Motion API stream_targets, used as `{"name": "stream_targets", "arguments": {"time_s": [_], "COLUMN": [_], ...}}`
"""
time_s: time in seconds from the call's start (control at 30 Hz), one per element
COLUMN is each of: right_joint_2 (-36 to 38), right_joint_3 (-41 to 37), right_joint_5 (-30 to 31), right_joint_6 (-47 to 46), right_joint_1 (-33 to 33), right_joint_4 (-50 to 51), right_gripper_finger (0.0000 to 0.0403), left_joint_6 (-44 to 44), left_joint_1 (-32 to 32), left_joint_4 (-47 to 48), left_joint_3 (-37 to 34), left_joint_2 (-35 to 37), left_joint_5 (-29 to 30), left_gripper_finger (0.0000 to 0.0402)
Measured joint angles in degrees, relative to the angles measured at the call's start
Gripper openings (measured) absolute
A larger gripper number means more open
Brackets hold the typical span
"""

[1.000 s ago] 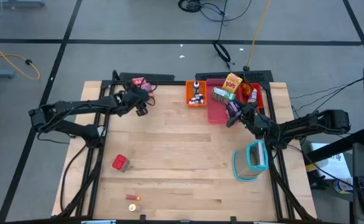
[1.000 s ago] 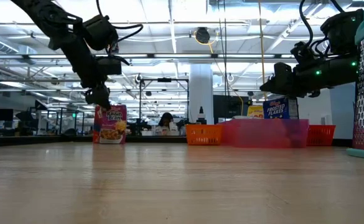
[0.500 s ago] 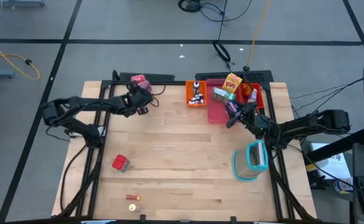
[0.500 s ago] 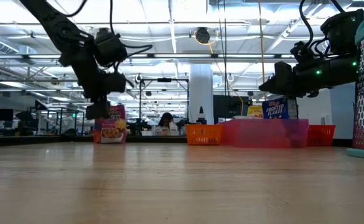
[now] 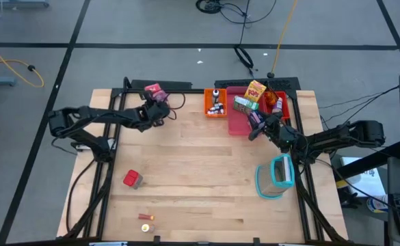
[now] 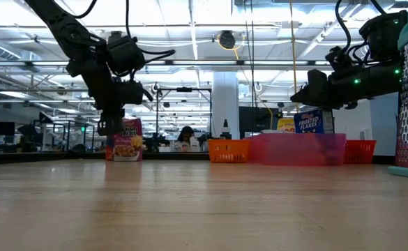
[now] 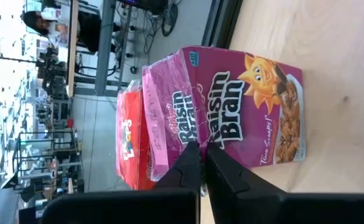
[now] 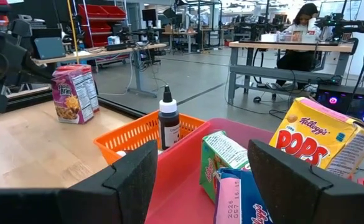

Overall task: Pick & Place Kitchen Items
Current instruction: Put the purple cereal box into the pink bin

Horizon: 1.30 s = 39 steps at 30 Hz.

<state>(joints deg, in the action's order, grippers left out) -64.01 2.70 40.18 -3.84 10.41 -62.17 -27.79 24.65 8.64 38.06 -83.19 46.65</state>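
A purple Raisin Bran carton stands upright on its base at the table's far left, with a red carton right behind it. My left gripper is shut, its tips right at the purple carton's top front edge; in the low view it hangs at the carton's upper left. My right gripper stands open above the pink tray, holding nothing. A red cube and small orange bits lie near the front left. My left gripper's shut fingertips stand at the carton's top edge, between its front and its top, slanting down from the near side. Nothing shows between the fingers. Whether they touch the carton cannot be told.
An orange basket with small bottles, the pink tray and a red tray line the far right, holding a Pops carton and other cartons. A teal-rimmed clear container stands at the right. Bare wood fills the middle.
My left gripper has sunk and gone a little toward the near edge, up to the purple carton, rolling somewhat, and its fingers have shut. The carton stands where it stood.
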Motion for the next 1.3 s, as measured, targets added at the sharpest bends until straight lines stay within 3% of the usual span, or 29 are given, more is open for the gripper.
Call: {"name": "stream_targets", "arguments": {"time_s": [0.2, 0.5, 0.73, 1.0, 1.3], "right_joint_2": [0.0, 0.0, 0.05, -0.15, -4.19], "right_joint_3": [0.0, 0.52, 5.95, 16.0, 22.38], "right_joint_5": [-0.19, -6.11, -18.73, -23.38, -32.9], "right_joint_6": [-0.03, 0.0, 0.2, 1.29, 1.53], "right_joint_1": [0.0, -0.02, 0.0, 0.02, 0.0], "right_joint_4": [-0.18, -3.23, 0.13, 15.04, 15.41], "right_gripper_finger": [0.0242, 0.0242, 0.0242, 0.0242, 0.0242], "left_joint_6": [0.44, 0.35, -0.83, -1.43, -2.15], "left_joint_1": [-1.71, -6.1, -12.8, -21.36, -28.05], "left_joint_4": [-0.05, 2.86, 4.22, 4.61, 2.89], "left_joint_3": [-0.05, 1.83, 5.83, 11.52, 14.5], "left_joint_2": [0.21, 6.81, 9.01, 8.47, 6.63], "left_joint_5": [1.88, 2.18, 1.6, 1.57, 2.21], "left_gripper_finger": [0.0001, 0.0, 0.0, 0.0, 0.0]}}
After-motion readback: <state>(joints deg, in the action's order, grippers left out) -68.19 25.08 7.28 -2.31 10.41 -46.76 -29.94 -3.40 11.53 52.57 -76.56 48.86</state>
